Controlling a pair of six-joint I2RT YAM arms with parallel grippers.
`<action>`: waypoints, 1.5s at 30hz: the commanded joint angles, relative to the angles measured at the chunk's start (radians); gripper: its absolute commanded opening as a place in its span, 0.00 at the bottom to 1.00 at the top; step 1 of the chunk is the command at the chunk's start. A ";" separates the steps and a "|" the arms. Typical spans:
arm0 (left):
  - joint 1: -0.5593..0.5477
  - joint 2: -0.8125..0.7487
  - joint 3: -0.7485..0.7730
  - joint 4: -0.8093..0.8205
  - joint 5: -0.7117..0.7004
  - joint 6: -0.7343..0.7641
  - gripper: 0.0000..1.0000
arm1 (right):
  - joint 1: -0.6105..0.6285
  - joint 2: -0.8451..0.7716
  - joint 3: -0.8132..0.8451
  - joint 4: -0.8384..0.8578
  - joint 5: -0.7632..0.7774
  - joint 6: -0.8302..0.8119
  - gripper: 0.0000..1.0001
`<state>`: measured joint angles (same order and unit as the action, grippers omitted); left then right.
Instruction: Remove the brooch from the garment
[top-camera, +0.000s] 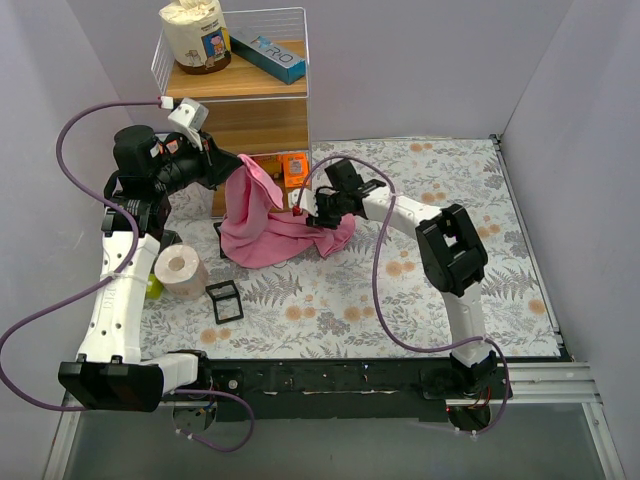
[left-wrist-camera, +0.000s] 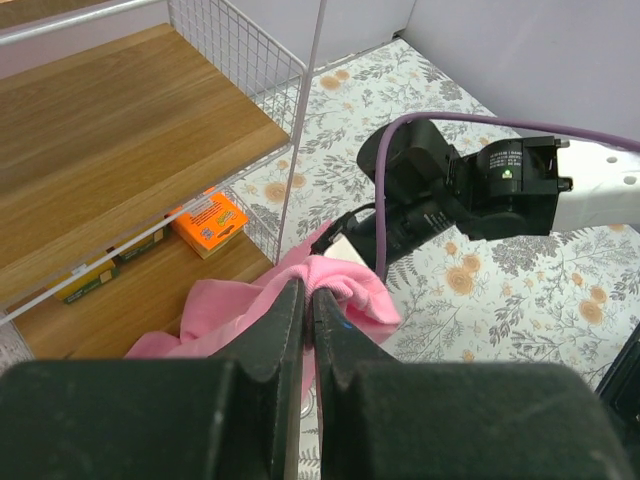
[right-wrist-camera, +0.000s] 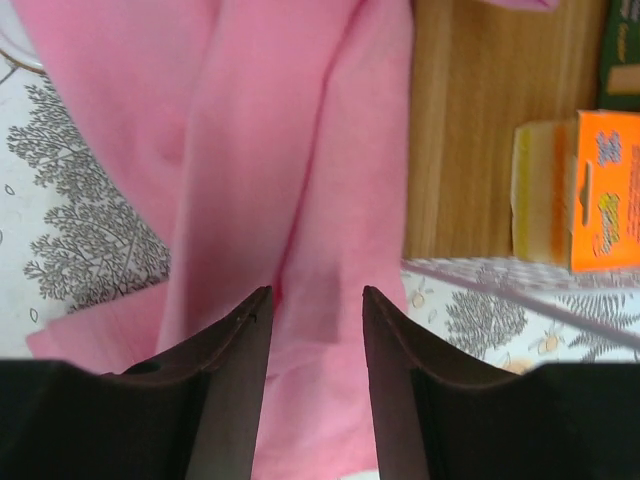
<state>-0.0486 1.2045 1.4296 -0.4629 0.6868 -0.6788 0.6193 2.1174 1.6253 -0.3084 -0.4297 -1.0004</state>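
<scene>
The garment (top-camera: 270, 235) is a pink shirt, pulled up into a peak beside the shelf, with its lower part heaped on the floral cloth. My left gripper (top-camera: 233, 168) is shut on a fold of the garment (left-wrist-camera: 220, 310) at that peak, and the pink fabric is pinched between the jaws of the left gripper (left-wrist-camera: 308, 288). My right gripper (top-camera: 312, 212) is at the right side of the heap. The right gripper (right-wrist-camera: 315, 292) is open, with the heaped garment (right-wrist-camera: 260, 150) in the gap between the fingers. The brooch is hidden.
A wire-and-wood shelf (top-camera: 240, 100) stands at the back left, right behind the lifted fabric. An orange box (top-camera: 293, 168) sits on its lowest level, and a paper roll (top-camera: 195, 35) and a blue box (top-camera: 268, 55) on top. A toilet roll (top-camera: 180, 268) and a black square frame (top-camera: 224, 300) lie front left.
</scene>
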 joint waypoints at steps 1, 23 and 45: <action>0.004 -0.028 0.032 -0.022 -0.023 0.028 0.00 | 0.016 0.015 0.016 0.003 0.029 -0.086 0.49; 0.016 -0.031 -0.009 0.006 -0.010 -0.002 0.00 | 0.028 0.064 0.034 -0.034 0.092 -0.093 0.29; 0.016 -0.010 0.051 0.191 -0.059 -0.019 0.00 | -0.188 -0.494 0.065 0.037 0.354 0.290 0.01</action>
<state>-0.0383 1.2026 1.4158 -0.3874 0.6651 -0.6758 0.4736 1.8084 1.6524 -0.3042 -0.2012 -0.7944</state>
